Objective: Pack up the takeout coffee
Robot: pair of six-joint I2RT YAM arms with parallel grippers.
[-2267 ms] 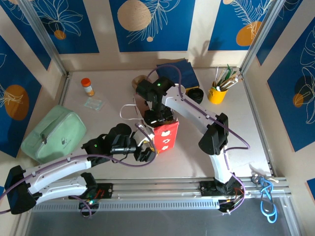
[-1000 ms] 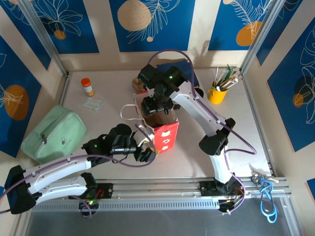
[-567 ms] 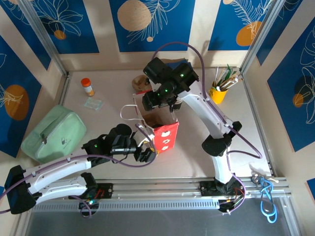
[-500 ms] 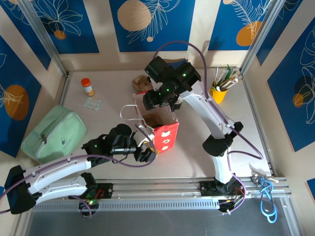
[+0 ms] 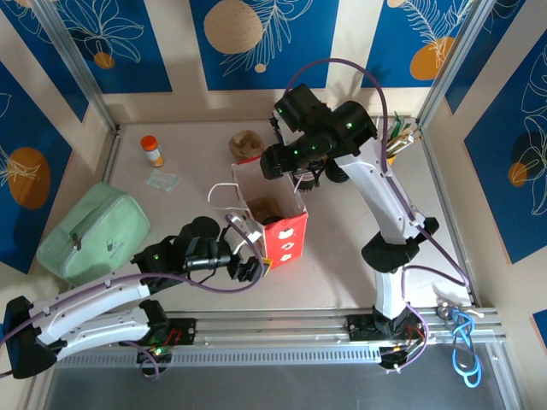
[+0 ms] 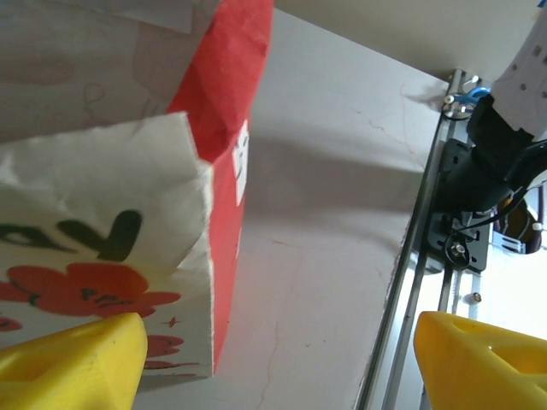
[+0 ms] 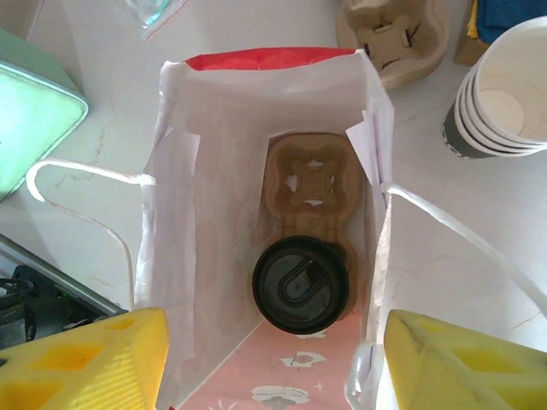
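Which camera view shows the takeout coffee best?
The right wrist view. It looks straight down into the open paper bag, where the black-lidded takeout coffee sits in a cardboard carrier. In the top external view the bag's inside is too small to tell the cup; the left wrist view faces the bag's outer wall.

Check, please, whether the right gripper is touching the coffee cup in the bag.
Apart. Right wrist view: the right gripper stands open, fingers clear of the coffee cup in the bag.

Finds the red-and-white paper bag (image 5: 275,224) open mid-table, the right gripper (image 5: 299,177) hovering at its 1 o'clock, the left gripper (image 5: 254,265) at its 7 o'clock, a green pouch (image 5: 92,231) at 9 o'clock, an orange-capped bottle (image 5: 152,151) at 10.
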